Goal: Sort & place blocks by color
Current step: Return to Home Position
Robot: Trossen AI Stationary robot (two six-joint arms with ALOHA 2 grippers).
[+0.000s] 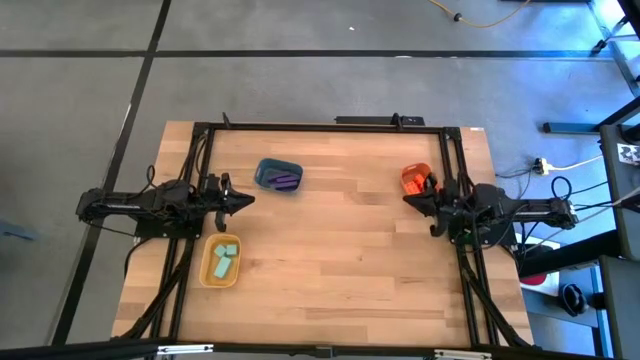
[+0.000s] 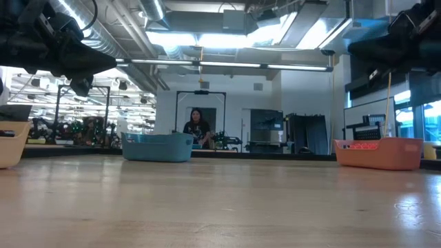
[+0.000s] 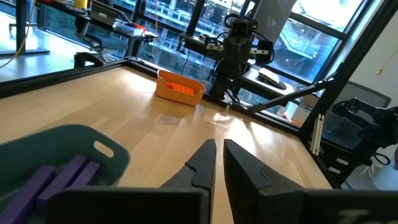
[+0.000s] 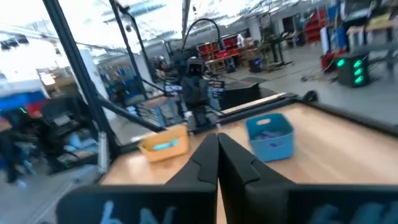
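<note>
Purple blocks [image 1: 287, 181] lie in the blue tub [image 1: 278, 176] at the far left of centre. Mint-green blocks [image 1: 224, 258] lie in the yellow tub [image 1: 221, 262] near the left edge. Orange-red blocks [image 1: 412, 184] lie in the orange tub [image 1: 415, 179] at the right. My left gripper [image 1: 250, 199] hovers level between the blue and yellow tubs, shut and holding nothing [image 3: 219, 149]. My right gripper [image 1: 407, 197] hovers level beside the orange tub, shut and holding nothing [image 4: 217, 140].
Black frame rails [image 1: 320, 127] run along the table's far edge and both sides. Bare wood [image 1: 340, 250] spans the table's middle and near half. Beyond the table's far edge, in the room, a person [image 2: 196, 127] shows in the low view.
</note>
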